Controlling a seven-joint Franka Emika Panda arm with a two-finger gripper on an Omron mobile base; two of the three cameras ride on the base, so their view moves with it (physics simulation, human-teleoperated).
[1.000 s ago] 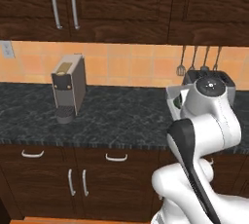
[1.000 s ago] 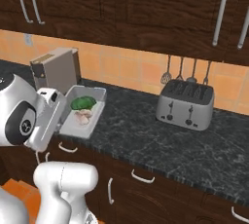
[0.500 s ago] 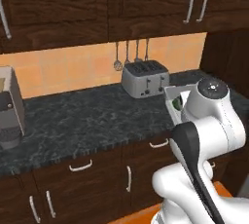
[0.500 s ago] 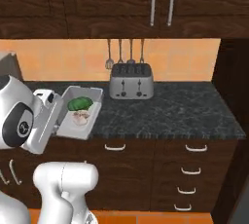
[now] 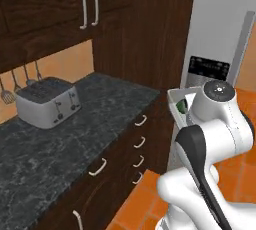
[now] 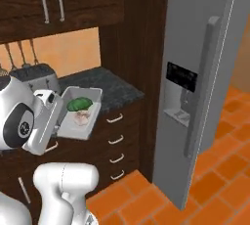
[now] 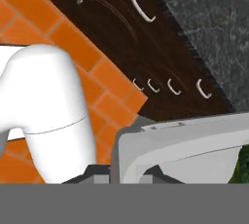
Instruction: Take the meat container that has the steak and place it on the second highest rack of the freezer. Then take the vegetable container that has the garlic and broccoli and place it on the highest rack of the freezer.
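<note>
jaws clamped on the near rim of the veg container, held out in front of the hand at chest height. inside it, just past the jaws, the broccoli sits at the far end w/ the garlic right beside it, nearer the jaws. container looks roughly level, slight tilt. beyond the tray: dark drawers and the stone surface w/ a toaster well off to the arm's left. freezer stands further out to the right, grey door facing us w/ bar handle; interior and highest rack hidden from here, can't tell how the door stands.

step in hand, i'd judge: carrying veg container to the freezer. to do it well: keep tray flat so the veg don't roll out, keep grip firm on the rim, swing wide of the door edge and handle, get square to the opening before raising to top-shelf height, then slide in level.
</note>
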